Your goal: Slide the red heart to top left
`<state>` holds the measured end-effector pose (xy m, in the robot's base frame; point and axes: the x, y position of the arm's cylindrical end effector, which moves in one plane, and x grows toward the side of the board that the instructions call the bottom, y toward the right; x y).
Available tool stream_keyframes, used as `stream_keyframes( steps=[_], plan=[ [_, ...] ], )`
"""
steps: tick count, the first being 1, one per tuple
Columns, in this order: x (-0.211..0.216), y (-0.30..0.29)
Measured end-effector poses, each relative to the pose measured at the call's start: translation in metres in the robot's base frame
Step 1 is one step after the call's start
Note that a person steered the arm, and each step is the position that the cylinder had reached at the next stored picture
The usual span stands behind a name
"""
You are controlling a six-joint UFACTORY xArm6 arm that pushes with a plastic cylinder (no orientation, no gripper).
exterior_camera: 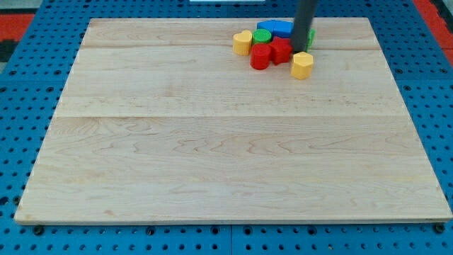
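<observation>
Standing near the view's top, right of centre, my tip [300, 51] comes down as a straight dark rod from the upper edge of the picture. It carries no jaws and grasps nothing; it only meets the blocks from the side. Its lower end sits at the right side of a tight cluster of blocks, touching or just beside a red block [281, 49] whose shape is irregular and hard to make out.

Cluster layout, all on the wooden board [226, 142]:

- 1 red block at the cluster's middle, just left of my tip.
- 1 second red block [260, 57] touching the first on its left and sitting slightly lower in the view. Which of the 2 red blocks is the heart cannot be told from this view; both lie close to the board's top edge, right of centre, well apart from the top left corner.
- 1 yellow block [243, 42] with a notched, heart-like top at the cluster's left end, touching or just beside the lower red block.
- 1 green round block [262, 36] behind the red pair.
- 2 blue blocks [275, 27] at the back, nearest the board's top edge.
- 1 second yellow block [302, 65] below and just right of my tip, slightly apart from the red pair.
- 1 sliver of green [311, 37] showing at the rod's right side, mostly hidden.

The board rests on a blue perforated surface [28, 71].
</observation>
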<state>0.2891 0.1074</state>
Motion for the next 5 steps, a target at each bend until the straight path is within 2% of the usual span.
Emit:
stream_keyframes(
  steps=[1,2,4,5],
  plan=[
    [0.022,-0.031],
    [0.021,-0.058],
    [0.013,-0.018],
    [0.007,-0.023]
  ],
)
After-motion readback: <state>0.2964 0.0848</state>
